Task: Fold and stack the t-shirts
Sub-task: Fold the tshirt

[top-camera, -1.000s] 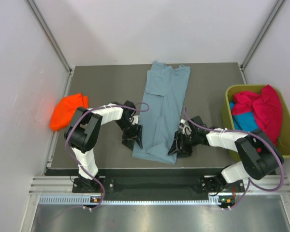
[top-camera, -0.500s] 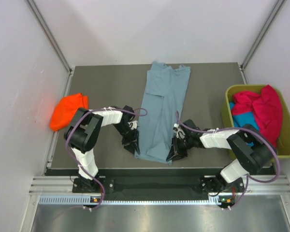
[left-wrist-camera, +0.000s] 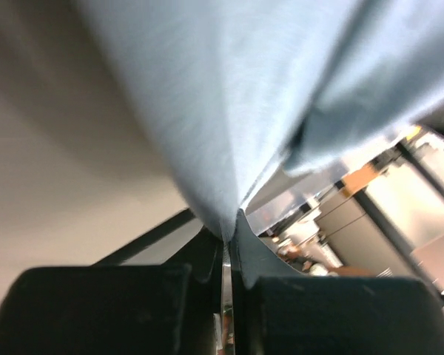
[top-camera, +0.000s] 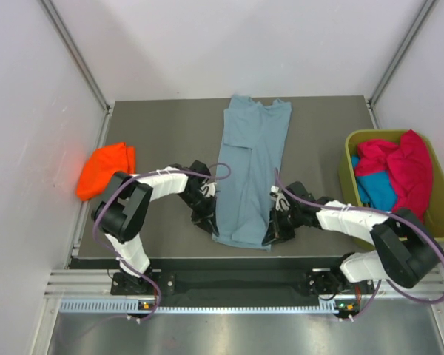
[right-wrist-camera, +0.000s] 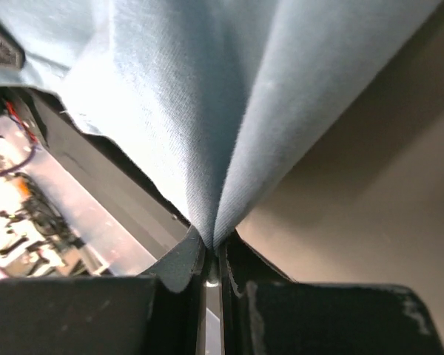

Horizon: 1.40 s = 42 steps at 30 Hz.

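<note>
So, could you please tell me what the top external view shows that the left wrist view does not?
Only the top external view: the orange-red t-shirt at far left, the olive bin holding the crimson-pink t-shirt and the teal t-shirt, and the right gripper at the near right corner of the grey-blue t-shirt. Only the left wrist view: cloth pinched between the shut jaws, close up. Both: the grey-blue t-shirt and the left gripper.
</note>
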Tool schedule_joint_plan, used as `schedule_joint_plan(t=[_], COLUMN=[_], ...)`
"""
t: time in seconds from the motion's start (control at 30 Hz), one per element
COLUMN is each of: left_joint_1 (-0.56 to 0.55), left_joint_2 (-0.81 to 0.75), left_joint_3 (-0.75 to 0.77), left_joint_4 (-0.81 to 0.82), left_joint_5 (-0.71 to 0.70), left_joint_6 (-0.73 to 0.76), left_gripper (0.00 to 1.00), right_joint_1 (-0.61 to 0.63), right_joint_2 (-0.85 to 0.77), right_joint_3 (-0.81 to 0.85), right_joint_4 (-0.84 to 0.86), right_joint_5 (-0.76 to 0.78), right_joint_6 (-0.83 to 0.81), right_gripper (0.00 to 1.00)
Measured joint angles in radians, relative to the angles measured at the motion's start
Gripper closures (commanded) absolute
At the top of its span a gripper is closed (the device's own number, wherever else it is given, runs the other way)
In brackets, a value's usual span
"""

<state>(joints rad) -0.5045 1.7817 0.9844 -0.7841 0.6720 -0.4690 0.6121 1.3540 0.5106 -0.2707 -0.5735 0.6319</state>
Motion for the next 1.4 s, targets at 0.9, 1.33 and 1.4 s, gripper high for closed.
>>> schedule_joint_plan(t=[0.9,1.33,1.4], left_joint_1=[-0.131,0.066,0.065], left_joint_2=[-0.037,0.080,0.150], left_joint_3=[0.405,0.697,0.766], left_joint_4=[-0.036,-0.097,-0.105], left_joint_5=[-0.141,-0.220,-0.221], left_joint_6=[0.211,0.291,0.301], left_gripper=[1.00,1.00,1.00], right_joint_1=[-0.209,-0.235,-0.259], right_joint_2=[-0.031,0.082,0.111], right_joint_3=[0.481,0.662,0.662], right_joint_4=[-0.393,-0.376,-0.353], right_joint_5=[0.192,0.259,0.259], right_joint_6=[-0.322,-0.396,-0.396], right_gripper=[1.00,1.00,1.00])
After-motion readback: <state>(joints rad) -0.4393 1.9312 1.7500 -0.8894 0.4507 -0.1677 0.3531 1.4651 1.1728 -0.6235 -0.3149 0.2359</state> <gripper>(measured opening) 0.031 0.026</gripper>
